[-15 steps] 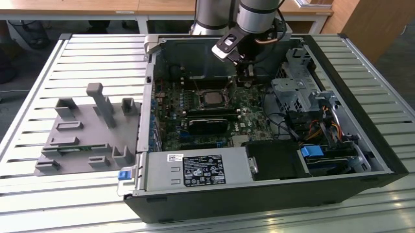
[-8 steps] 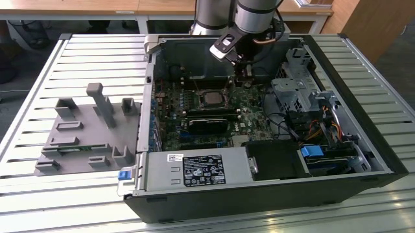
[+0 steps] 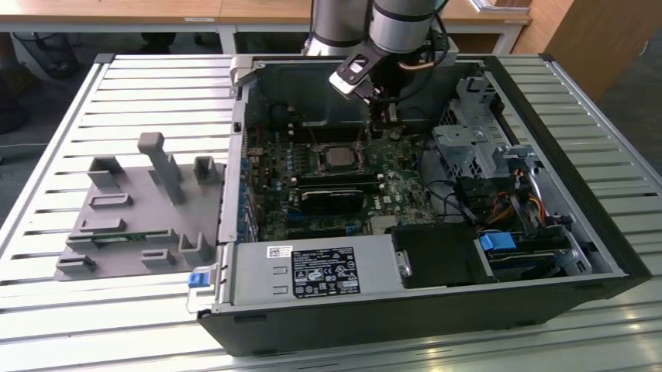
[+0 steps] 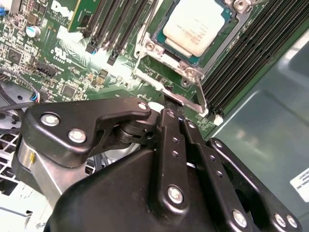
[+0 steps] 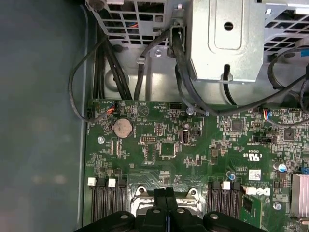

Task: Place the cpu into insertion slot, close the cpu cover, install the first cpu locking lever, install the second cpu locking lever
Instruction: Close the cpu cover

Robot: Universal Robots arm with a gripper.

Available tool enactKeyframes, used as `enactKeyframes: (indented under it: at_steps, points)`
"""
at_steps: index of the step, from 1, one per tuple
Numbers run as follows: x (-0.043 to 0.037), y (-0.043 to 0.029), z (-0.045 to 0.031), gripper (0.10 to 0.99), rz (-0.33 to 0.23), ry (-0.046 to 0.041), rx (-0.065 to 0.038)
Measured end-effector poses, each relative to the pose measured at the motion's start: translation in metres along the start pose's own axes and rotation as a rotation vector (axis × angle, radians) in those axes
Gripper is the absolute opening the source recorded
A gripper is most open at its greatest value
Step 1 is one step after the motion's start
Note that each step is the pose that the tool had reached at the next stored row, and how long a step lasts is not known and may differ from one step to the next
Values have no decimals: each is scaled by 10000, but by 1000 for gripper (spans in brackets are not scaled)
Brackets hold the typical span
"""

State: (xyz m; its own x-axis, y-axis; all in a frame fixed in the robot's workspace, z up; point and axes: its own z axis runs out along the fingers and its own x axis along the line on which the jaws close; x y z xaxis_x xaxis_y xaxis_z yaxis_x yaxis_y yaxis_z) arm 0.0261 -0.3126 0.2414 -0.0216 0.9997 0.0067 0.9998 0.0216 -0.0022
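The cpu (image 4: 193,24) lies in the insertion slot on the green motherboard, its silvery top showing; in the exterior view the cpu (image 3: 339,158) is at the board's middle. The silver cpu cover (image 4: 147,46) lies flat around it. A thin silver locking lever (image 4: 191,103) runs along the socket's edge. My gripper (image 4: 168,104) is shut, its black fingertips right at this lever, touching or nearly touching it. In the first wrist view the gripper (image 5: 165,192) stands over the socket's edge. In the exterior view the gripper (image 3: 385,116) hangs just behind the socket.
The open computer case (image 3: 579,232) surrounds the board. Black memory slots (image 4: 236,63) flank the socket. A metal drive cage (image 3: 470,147) and cables (image 5: 183,87) stand on the exterior view's right. A grey fixture plate (image 3: 135,217) lies outside on the exterior view's left.
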Motion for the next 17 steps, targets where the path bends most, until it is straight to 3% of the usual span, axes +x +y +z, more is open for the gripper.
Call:
enactKeyframes:
  at_steps: [17]
  points:
    - [4,-172,0,118,1,0,0]
